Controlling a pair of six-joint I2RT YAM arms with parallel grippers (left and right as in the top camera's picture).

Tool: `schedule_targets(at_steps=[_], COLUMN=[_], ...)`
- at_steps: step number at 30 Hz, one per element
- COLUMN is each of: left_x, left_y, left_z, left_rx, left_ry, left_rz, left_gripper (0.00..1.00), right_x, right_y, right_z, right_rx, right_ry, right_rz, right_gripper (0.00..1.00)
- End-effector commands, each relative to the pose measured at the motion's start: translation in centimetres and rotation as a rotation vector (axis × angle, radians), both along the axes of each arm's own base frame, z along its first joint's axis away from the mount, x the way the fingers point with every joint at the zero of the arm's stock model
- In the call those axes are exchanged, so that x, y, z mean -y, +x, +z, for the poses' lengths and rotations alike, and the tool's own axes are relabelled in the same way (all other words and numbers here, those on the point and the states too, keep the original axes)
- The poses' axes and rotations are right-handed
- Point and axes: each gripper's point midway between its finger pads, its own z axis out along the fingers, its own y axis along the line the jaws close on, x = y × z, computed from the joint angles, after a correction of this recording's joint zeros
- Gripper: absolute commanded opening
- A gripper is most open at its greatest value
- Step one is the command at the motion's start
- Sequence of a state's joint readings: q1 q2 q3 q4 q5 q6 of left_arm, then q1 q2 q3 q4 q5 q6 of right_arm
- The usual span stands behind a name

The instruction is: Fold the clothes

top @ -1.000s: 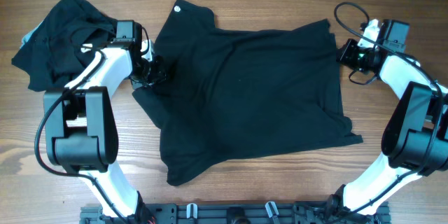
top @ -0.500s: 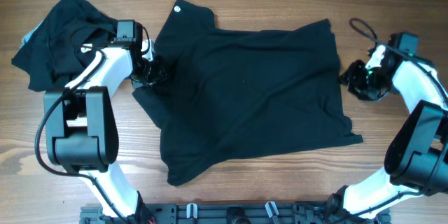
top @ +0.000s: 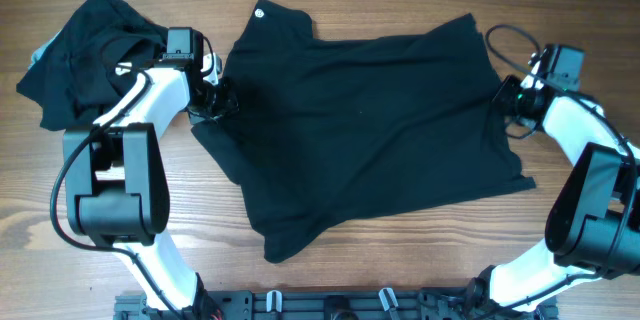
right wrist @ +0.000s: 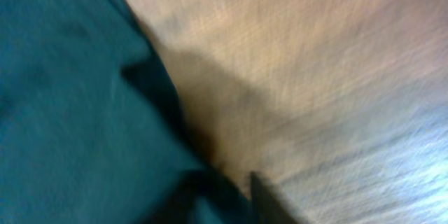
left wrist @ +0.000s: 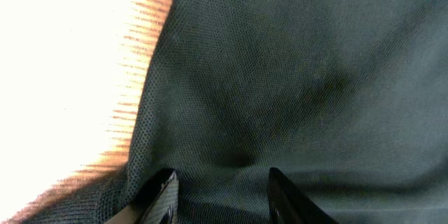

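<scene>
The black shirt [top: 360, 140] is lying spread mid-table, left gripper [top: 214, 100] clamping its 9 o'clock edge, right gripper [top: 507, 100] opening at its 3 o'clock edge, bare table [top: 400, 270] showing at 6 o'clock. Its hem is sitting nearer 3 o'clock than before.

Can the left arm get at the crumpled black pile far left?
Probably yes: the pile lies right beside that arm, nothing between, though its end effector is at the edge of the shirt.

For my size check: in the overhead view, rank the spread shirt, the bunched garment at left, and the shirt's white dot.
1. spread shirt
2. bunched garment
3. white dot, by far the smallest
</scene>
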State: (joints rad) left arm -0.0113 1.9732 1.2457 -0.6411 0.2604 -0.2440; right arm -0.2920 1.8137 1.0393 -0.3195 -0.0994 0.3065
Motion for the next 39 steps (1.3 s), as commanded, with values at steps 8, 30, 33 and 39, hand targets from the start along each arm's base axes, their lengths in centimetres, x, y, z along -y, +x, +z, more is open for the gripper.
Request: schedule_targets(at_steps=[8,30,33,39], left_x=[0.2,-5.2,-3.8,-2.0], left_y=[-1.1,-12.0,-9.3,-7.6], left_z=[8.0,-2.3,1.3,7.3], left_rx=[0.044,-0.16,-0.067,0.046], left_ry=[-0.014,0.241,0.127,0.032], left_rz=[-0.031,0.327,0.225,0.177], left_gripper=[0.44,0.27,0.31,0.45], right_x=[-1.1,-4.3,-6.7,-5.8], right_y=[-6.6,-24.0,-17.7,-16.1], right_z=[12.3,-2.3,1.0,2.7], right_rx=[0.005,-0.733,-0.435,-0.338], right_ry=[-0.012,0.205,0.357,0.301], right_rz=[-0.077,-0.365,-0.043,-0.034], right_gripper=[0.58,0.04,0.15,0.55])
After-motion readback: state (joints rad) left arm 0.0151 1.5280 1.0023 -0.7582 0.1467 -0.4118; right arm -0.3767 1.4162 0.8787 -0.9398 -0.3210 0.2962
